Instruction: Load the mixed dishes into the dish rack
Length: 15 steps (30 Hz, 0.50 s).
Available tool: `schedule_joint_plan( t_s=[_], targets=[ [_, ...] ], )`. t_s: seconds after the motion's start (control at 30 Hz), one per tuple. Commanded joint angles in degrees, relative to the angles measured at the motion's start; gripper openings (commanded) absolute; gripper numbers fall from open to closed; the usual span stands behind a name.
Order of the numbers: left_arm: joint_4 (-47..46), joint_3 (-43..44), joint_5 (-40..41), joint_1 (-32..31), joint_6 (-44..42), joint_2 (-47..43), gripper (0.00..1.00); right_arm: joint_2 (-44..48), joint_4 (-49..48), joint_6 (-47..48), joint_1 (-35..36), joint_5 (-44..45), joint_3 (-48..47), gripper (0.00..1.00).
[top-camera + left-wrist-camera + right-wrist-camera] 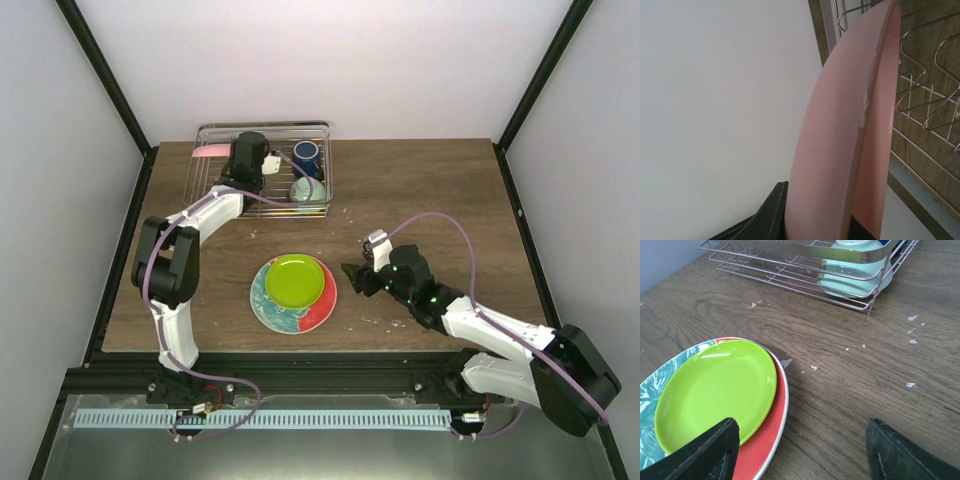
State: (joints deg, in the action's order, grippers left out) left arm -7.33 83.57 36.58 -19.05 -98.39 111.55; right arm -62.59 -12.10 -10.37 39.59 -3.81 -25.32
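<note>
Pink round plate (850, 140) stands on edge, clamped in the nearly closed left tool (815, 225), over the left end of the silver wire dish rack (262, 128) at upper left of the top view. In the rack's right end sit a dark blue cup (306, 155) and a pale mint-green bowl (307, 189). At mid-frame a lime-green plate (295, 280) lies on a red-and-teal floral plate (270, 305) on the wooden table (420, 190). Just right of them is the right tool (800, 450), partly open and empty.

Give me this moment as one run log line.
left gripper: shut on pink plate, on edge at dish rack left end | right gripper: open, beside lime-green plate on floral plate | racked: dark blue cup, mint-green bowl
</note>
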Motion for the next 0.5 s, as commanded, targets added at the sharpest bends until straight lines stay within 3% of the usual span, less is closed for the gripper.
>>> schedule_joint_plan(
  t_s=[0.0,0.47],
  targets=[
    [-3.17,-0.65,0.06,-0.28,-2.79,1.14,0.00,0.28,-1.97,-0.44,-1.37,-0.76,0.51,0.70],
    [-6.17,2.33,1.26,-0.46,-4.57,6.96,0.00,-2.67,-3.14,-0.18,-3.92,-3.15,0.17,0.70]
  ],
)
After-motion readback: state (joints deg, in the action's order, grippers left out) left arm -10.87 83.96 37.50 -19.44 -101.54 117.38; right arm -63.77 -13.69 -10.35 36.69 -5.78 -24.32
